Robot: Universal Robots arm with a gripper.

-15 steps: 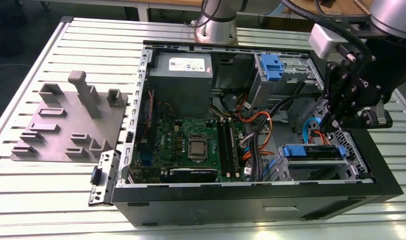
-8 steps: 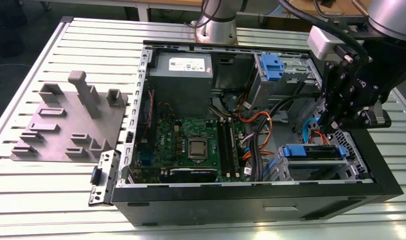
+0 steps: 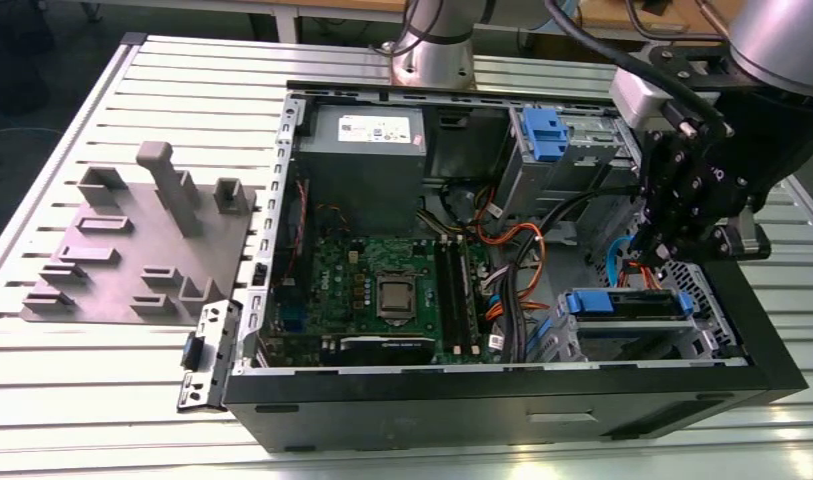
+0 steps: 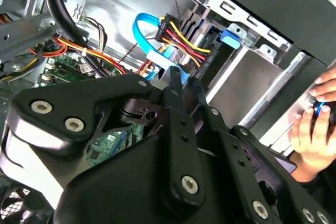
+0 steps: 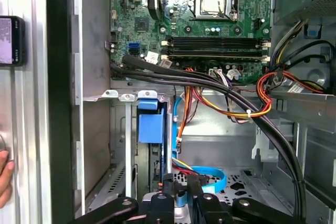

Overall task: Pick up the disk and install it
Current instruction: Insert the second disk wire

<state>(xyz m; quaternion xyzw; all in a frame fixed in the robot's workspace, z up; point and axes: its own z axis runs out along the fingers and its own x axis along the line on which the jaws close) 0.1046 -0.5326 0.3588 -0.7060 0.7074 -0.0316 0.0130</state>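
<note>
— Place of the disk (image 3: 626, 303)?

— Inside the open computer case (image 3: 513, 385), in the drive cage at the corner toward the exterior view's right. Standing on edge there, with the bright blue bracket along one edge. In the first wrist view (image 5: 151, 128) seen end-on, seated in the same cage just beside the case wall, with the motherboard (image 5: 210, 19) beyond it.

— And the pincer (image 3: 662, 252)?

— Hanging just above that cage, pointing down into the case. Near the disk, but not gripping it. In both wrist views (image 4: 182, 80) (image 5: 181, 190) very close to a flat blue cable (image 5: 210, 179) and to a bundle of red, yellow and black wires (image 4: 181, 38).

— Spread or pressed together?

— Slightly spread.

— Anything else around?

— A grey metal box with a white sticker (image 3: 366, 140) in the far part of the case. A small blue latch (image 3: 546, 135) on another bay, well apart from the disk. On the slotted desk (image 3: 113, 400), toward the exterior view's left, a grey plate with upright blocks (image 3: 126, 250). In the second wrist view, a person's hand (image 4: 312, 124) resting beside the case.
</note>
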